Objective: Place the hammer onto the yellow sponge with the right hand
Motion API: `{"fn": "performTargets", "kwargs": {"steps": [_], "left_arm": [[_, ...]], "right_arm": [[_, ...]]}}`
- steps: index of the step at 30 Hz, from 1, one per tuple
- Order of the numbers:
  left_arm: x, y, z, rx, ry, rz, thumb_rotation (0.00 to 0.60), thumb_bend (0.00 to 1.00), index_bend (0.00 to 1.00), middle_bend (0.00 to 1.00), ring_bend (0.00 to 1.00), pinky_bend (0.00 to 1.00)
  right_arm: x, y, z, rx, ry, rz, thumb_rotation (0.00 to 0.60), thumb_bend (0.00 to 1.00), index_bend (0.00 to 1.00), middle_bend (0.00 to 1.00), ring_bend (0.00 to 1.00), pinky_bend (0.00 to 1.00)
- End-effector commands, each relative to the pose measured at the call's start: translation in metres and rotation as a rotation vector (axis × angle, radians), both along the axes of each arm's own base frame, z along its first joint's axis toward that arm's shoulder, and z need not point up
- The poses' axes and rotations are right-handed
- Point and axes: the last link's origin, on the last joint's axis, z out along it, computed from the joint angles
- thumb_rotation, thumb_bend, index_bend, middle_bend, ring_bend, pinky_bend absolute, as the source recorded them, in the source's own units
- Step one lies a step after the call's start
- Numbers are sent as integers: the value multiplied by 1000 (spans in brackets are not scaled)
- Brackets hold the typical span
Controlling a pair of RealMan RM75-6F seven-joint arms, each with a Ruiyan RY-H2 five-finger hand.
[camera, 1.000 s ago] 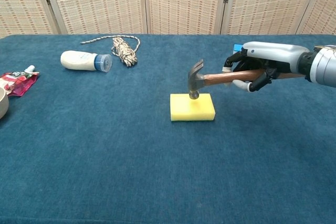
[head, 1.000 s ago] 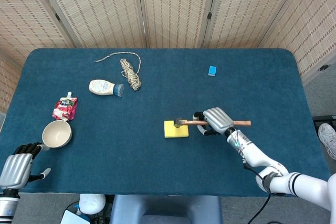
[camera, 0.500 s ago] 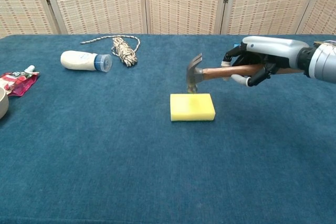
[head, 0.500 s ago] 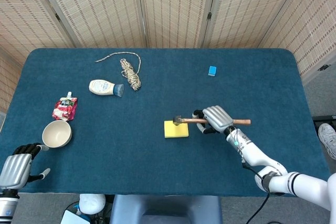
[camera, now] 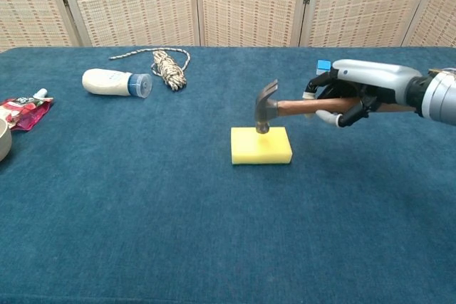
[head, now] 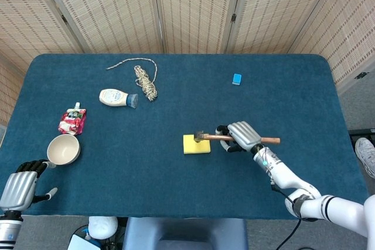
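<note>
- The table (head: pixel 176 180) was covered in dark blue cloth and stood in front of woven folding screens (head: pixel 193 10).
- The right arm (head: pixel 287 177) came in over the front edge near the right front corner and reached toward the middle of the table, forearm roughly level in the chest view.
- The right robot hand (head: pixel 241 136) was closed around the wooden handle of the hammer (camera: pixel 274 108), its fingers (camera: pixel 353 108) curled under the handle with the back of the hand up; the handle end stuck out toward the right edge.
- The hammer lay nearly level, with its metal head pointing down onto the yellow sponge (camera: pixel 261 146); the head looked to be touching the sponge's top near its back edge, though contact could not be confirmed.
- The yellow sponge lay flat near the middle of the table, slightly toward the front edge.
- The left robot hand (head: pixel 20 188) sat at the left front corner, fingers curled in, holding nothing.
- A pale bowl (head: pixel 63 149) stood just beside it, near the left edge.
- A white bottle with a blue cap (head: pixel 117 98) lay on its side in the back left area; no label could be read.
- A coiled rope (head: pixel 145 80) lay beside it, toward the back edge.
- A red pouch (head: pixel 72 120) lay near the left edge; its print was too small to read.
- A small blue block (head: pixel 237 78) sat toward the back right.
</note>
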Motion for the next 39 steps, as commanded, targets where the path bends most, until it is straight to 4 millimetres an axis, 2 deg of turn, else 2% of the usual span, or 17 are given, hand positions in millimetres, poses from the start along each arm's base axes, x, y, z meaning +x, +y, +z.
{"fn": "performTargets", "kwargs": {"steps": [1, 4, 11, 17, 20, 23, 29, 31, 33, 39], "left_arm": [[0, -1, 0, 1, 1, 3, 600, 216, 357, 311, 274, 253], [-1, -2, 2, 4, 3, 6, 600, 217, 357, 311, 274, 253], [-1, -2, 2, 6, 3, 6, 600, 217, 356, 311, 274, 253], [2, -1, 0, -2, 2, -1, 600, 217, 355, 311, 274, 253], [2, 1, -1, -4, 3, -1, 600, 217, 355, 311, 274, 253], [3, 2, -3, -7, 1, -5, 600, 217, 355, 311, 274, 253], [4, 5, -5, -17, 3, -7, 600, 216, 354, 311, 274, 254], [5, 5, -5, -17, 6, -9, 600, 217, 354, 311, 274, 254], [5, 5, -4, -13, 7, -7, 600, 217, 354, 311, 274, 253], [2, 3, -2, -17, 13, 7, 600, 216, 350, 311, 274, 253]], "right_arm": [[-7, 2, -13, 28, 39, -9, 600, 1000, 814, 915, 1000, 1000], [-6, 1, -13, 9, 24, 6, 600, 1000, 816, 915, 1000, 1000], [1, -2, 3, -32, -52, 24, 600, 1000, 818, 917, 1000, 1000], [-9, -8, 11, -60, -51, -15, 600, 1000, 818, 916, 1000, 1000], [-17, -17, 14, -98, -41, -48, 600, 1000, 818, 916, 1000, 1000], [-19, -25, 11, -127, -58, -82, 600, 1000, 818, 907, 1000, 1000], [-18, -45, -8, -147, -103, -165, 600, 1000, 818, 870, 991, 992], [-16, -51, -18, -125, -125, -204, 600, 1000, 818, 847, 971, 948], [-14, -54, -25, -119, -131, -218, 600, 1000, 818, 817, 932, 857], [-12, -63, -37, -115, -160, -264, 600, 1000, 818, 745, 857, 711]]}}
